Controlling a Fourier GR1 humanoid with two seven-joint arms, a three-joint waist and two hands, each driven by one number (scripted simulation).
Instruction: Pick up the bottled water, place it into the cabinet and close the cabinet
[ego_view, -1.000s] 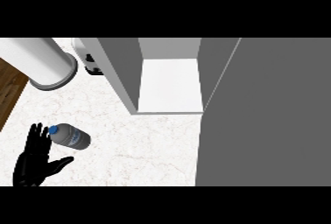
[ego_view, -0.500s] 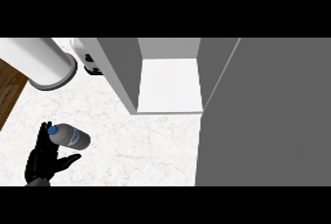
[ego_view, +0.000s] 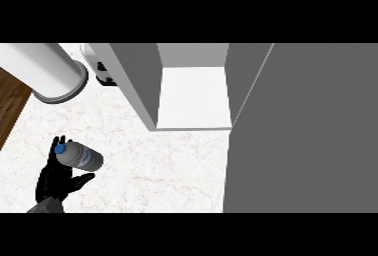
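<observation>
The water bottle (ego_view: 81, 157) is grey with a blue cap (ego_view: 59, 148) and stands upright on the white marble counter (ego_view: 155, 170) at the lower left. My left hand (ego_view: 56, 183) comes in from the bottom edge right below it. Its straight fingers (ego_view: 57, 141) run up past the cap end and its thumb (ego_view: 81, 179) sits under the bottle's body, so the bottle stands between them with nothing curled round it. The cabinet (ego_view: 193, 95) stands open ahead with a bare white shelf. My right hand does not show.
The cabinet's grey door (ego_view: 303, 130) stands swung open and fills the right side. A large white cylinder (ego_view: 46, 70) lies at the upper left, with a small dark object (ego_view: 105, 76) beside it. The counter's left edge borders wooden floor (ego_view: 10, 105).
My left hand has slid right and forward from beside the bottle until the bottle sits between thumb and fingers. The bottle has hardly moved.
</observation>
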